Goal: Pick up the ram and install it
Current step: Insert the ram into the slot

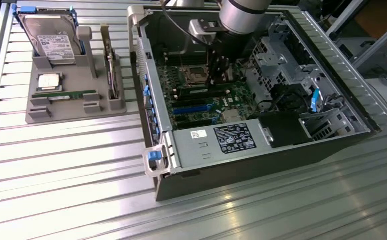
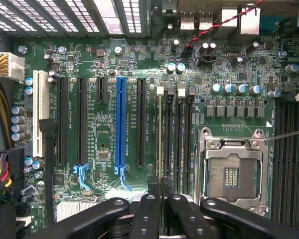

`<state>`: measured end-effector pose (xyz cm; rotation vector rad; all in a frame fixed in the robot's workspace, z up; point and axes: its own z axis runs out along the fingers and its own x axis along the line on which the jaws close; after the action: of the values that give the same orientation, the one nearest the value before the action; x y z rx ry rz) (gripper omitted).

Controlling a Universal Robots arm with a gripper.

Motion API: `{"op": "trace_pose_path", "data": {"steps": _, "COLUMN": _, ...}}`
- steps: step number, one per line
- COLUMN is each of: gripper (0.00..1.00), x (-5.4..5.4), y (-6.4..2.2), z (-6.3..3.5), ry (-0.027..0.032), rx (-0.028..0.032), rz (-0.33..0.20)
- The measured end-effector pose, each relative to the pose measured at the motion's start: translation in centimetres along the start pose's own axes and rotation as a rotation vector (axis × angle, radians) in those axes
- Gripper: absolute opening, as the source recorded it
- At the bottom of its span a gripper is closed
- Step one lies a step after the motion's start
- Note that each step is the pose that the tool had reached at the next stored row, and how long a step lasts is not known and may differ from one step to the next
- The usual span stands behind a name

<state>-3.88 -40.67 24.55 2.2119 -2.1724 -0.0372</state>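
The ram (image 2: 159, 144) is standing edge-on in a memory slot (image 2: 168, 139) on the motherboard (image 1: 203, 90), just beside the empty processor socket (image 2: 232, 172). It is looking thin, light and stiff but fragile, so I judge it best taken by its long top edge. The end effector (image 2: 159, 191) is sitting directly over it, fingers clenched on the stick's near end. A second stick (image 1: 65, 94) is lying in the grey holder (image 1: 40, 112) on the bench (image 1: 67, 170).

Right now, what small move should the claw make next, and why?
Probably a gentle push straight down. The claw is shut on the ram, which stands edge-on along a memory slot near the empty processor socket; whether it is fully seated I cannot tell.
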Motion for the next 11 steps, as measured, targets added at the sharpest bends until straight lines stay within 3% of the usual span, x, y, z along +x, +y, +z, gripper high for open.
{"op": "trace_pose_path", "data": {"steps": 11, "gripper": 0.12, "x": -0.06, "y": -0.01, "z": 0.24, "ry": -0.0001, "rx": 0.0005, "rz": 0.001}}
